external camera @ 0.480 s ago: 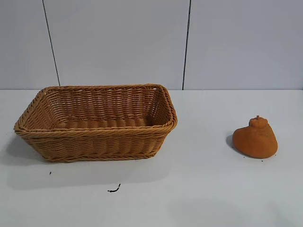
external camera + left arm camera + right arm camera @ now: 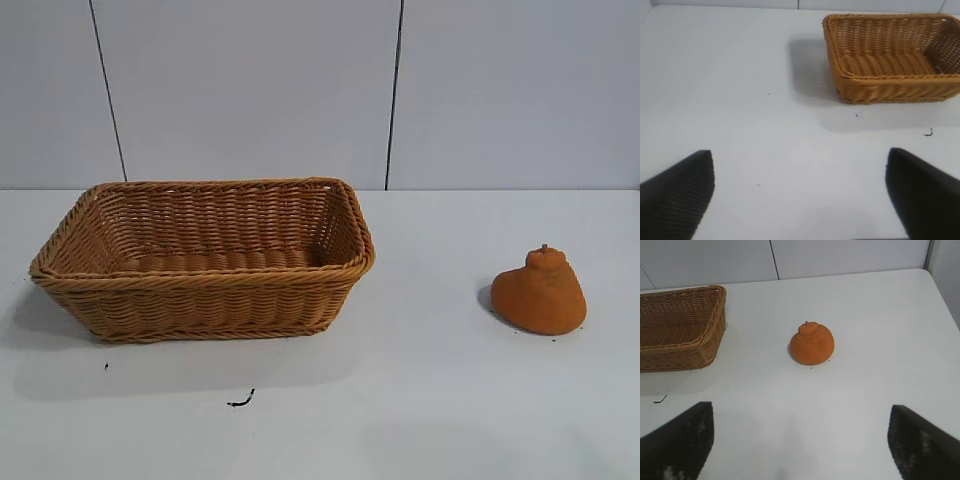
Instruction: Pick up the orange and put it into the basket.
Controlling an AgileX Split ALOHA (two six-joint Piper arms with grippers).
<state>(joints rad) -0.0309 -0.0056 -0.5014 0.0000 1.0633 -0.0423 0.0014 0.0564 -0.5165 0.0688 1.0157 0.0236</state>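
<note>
The orange (image 2: 540,294) is a dull-orange lump with a small knob on top, resting on the white table at the right. It also shows in the right wrist view (image 2: 812,343), some way ahead of my right gripper (image 2: 801,412), which is open and empty above bare table. The wicker basket (image 2: 205,283) stands at the left and holds nothing. It shows in the left wrist view (image 2: 890,87) too, well ahead of my left gripper (image 2: 801,162), which is open and empty. Neither gripper shows in the exterior view.
The white table (image 2: 420,400) carries a small black scrap (image 2: 240,401) in front of the basket and a few dark specks. A grey panelled wall (image 2: 300,90) stands behind. The table's edge (image 2: 940,290) runs past the orange.
</note>
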